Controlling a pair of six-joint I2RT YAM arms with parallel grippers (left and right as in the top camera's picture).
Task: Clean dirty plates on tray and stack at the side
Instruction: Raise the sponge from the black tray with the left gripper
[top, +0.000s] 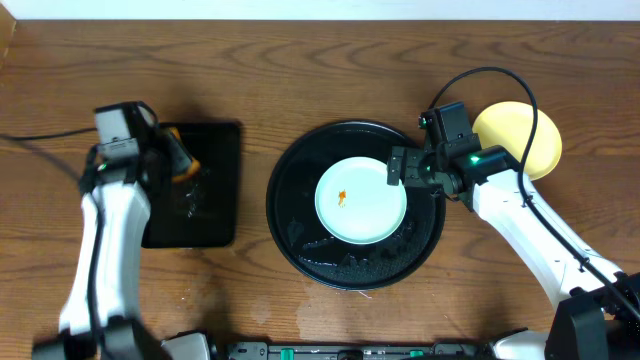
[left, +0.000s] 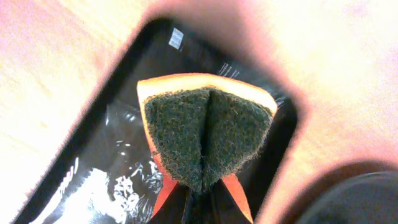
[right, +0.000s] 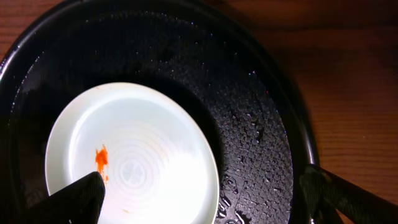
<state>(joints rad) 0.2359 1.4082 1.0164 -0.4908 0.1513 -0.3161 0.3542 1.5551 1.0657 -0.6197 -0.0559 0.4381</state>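
Note:
A pale mint-white plate (top: 361, 200) (right: 130, 162) lies in the round glossy black tray (top: 300, 235) (right: 249, 106), with a small orange smear (top: 342, 197) (right: 101, 158) left of its centre. My right gripper (top: 408, 172) (right: 205, 202) hangs open over the plate's right edge, one finger (right: 78, 199) above the plate and the other (right: 336, 193) by the tray's rim. A pale yellow plate (top: 525, 135) rests on the table right of the tray, partly behind the right arm. My left gripper (top: 182, 158) (left: 199, 211) is shut on an orange sponge (top: 188, 166) (left: 205, 134), whose dark scouring face is folded.
The sponge is held over a small rectangular black tray (top: 215, 215) (left: 93, 168) at the left; that tray looks wet. Water beads cover the round tray's floor (right: 249, 143). A black cable (top: 490, 75) loops above the right arm. Wooden tabletop (top: 300, 70) surrounds everything.

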